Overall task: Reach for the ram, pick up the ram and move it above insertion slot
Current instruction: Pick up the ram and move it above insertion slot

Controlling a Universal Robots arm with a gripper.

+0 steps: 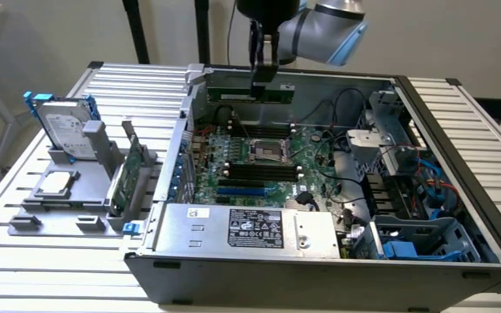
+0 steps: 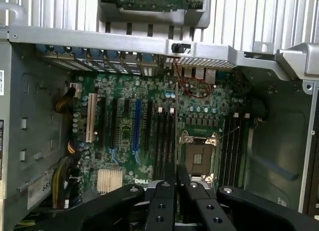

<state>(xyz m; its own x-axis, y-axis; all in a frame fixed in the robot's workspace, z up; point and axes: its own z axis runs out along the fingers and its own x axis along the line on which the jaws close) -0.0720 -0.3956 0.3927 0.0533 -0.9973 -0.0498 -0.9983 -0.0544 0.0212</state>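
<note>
**rigwatcher:** Arm pose first: the grey-and-blue wrist comes in from above the far wall of the open PC case (image 1: 425, 195), with the black tool (image 1: 263, 77) pointing straight down. The tool is clenched on the ram (image 1: 248, 95), a long thin green stick held flat and level, high over the far end of the motherboard (image 1: 259, 163).

**boardnerd:** Agreed. From the wrist camera the tool (image 2: 176, 177) has its two black fingers (image 2: 169, 177) pressed close together, bolted linkage bars fanning out behind them. Below sit the black memory slots (image 2: 163, 141) beside the silver CPU socket (image 2: 198, 154).

**rigwatcher:** Textures: green board, one blue slot, ribbed bare-metal table (image 1: 50, 254). Toward the table's far corner on the exterior view's left, a grey plastic holder (image 1: 68, 195) carries a silver hard drive (image 1: 63, 134) with blue rails and a wider green card (image 1: 124, 179) standing on edge.
</note>
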